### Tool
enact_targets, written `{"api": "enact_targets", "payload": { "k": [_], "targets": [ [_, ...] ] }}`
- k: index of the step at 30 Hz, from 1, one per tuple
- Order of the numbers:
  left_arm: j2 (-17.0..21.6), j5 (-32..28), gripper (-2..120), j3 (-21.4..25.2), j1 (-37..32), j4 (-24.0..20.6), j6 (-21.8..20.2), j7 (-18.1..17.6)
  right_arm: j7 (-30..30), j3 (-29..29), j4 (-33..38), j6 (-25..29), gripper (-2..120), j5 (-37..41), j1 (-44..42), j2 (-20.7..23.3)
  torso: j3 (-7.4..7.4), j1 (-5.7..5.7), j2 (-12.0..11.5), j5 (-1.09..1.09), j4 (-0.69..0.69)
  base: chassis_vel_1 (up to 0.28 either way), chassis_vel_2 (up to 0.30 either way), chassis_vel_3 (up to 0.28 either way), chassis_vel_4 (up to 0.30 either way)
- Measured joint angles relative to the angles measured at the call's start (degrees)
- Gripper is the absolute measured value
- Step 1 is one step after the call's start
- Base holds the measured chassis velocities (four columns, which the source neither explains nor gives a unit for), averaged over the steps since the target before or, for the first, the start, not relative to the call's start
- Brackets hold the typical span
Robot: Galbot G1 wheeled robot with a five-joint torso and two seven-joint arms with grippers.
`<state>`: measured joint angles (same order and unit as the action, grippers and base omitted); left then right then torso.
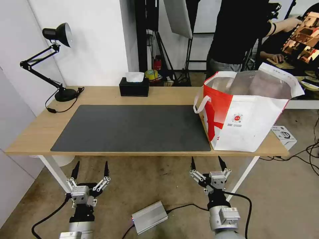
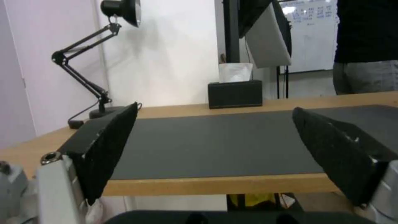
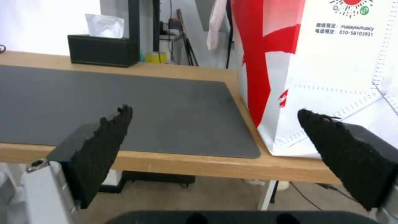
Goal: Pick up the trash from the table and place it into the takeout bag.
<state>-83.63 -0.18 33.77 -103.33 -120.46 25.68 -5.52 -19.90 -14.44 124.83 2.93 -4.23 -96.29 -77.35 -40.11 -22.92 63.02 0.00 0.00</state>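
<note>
Far left on the table (image 1: 99,96) there's a black desk lamp (image 1: 56,36), base sitting on the back corner with its cord curling along the wood. My left gripper (image 1: 90,167) hangs low in front of the table's near edge, a little above tabletop height, fingers spread wide with nothing between them. From its wrist cam I'm looking straight across the dark grey mat (image 2: 224,143) toward the lamp and a black tissue box (image 2: 235,93) at the back edge.

The mat covers most of the middle of the tabletop. The tissue box sits just behind it, a white tissue poking out. On the floor between my two arms lies a small silver box (image 1: 149,217) with a cable attached.

My right gripper (image 1: 208,162) is also down in front of the near edge, spread open, holding nothing. It points at the mat's right corner and the takeout bag (image 1: 246,122).

The bag stands upright on the right end of the table, just off the mat's right edge, mouth open with the silver lining showing, white strap handle drooping on its left side, round red logo facing me. I can't see what's inside from here. Beyond it, off the table's right end, is a small white box (image 1: 284,135).
</note>
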Motion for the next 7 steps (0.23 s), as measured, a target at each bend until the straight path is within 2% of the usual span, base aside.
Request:
{"api": "enact_targets", "payload": {
  "k": [7],
  "targets": [
    [0.4,0.1,100,0.1,0.5,0.0,0.0,0.2,-0.2,0.0,0.4,0.0,100,-0.5,-0.8,-0.4,0.00,0.00,0.0,0.00,0.00,0.000,0.000,0.000,0.000]
  ]
}}
